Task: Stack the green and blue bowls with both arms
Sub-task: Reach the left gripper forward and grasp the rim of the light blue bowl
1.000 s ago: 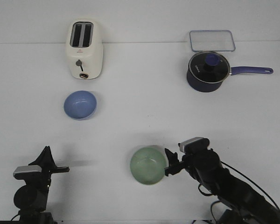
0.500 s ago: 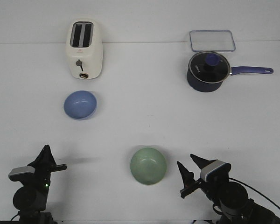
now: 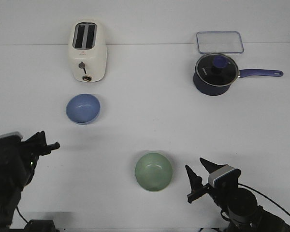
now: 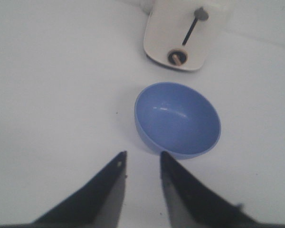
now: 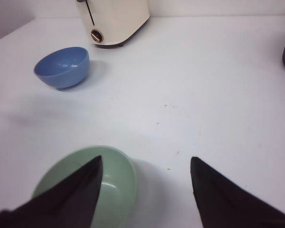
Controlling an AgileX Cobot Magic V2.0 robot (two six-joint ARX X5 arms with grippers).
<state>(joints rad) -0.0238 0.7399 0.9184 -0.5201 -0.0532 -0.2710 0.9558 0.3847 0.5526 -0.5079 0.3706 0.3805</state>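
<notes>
The blue bowl [image 3: 83, 108] sits upright on the white table in front of the toaster; it also shows in the left wrist view [image 4: 178, 118] and the right wrist view [image 5: 62, 67]. The green bowl [image 3: 153, 171] sits upright near the table's front middle, also in the right wrist view [image 5: 109, 183]. My left gripper [image 3: 49, 144] is nearly closed and empty, in front and to the left of the blue bowl, its tips [image 4: 142, 159] just short of it. My right gripper [image 3: 198, 173] is open wide and empty, to the right of the green bowl [image 5: 146, 164].
A cream toaster [image 3: 87, 50] stands behind the blue bowl. A dark navy saucepan [image 3: 215, 73] with a glass lid and long handle stands at the back right, a clear lidded container [image 3: 219, 42] behind it.
My right gripper drew back from the green bowl's right rim toward the front edge, leaving the bowl on the table. My left arm rose and moved forward toward the blue bowl.
</notes>
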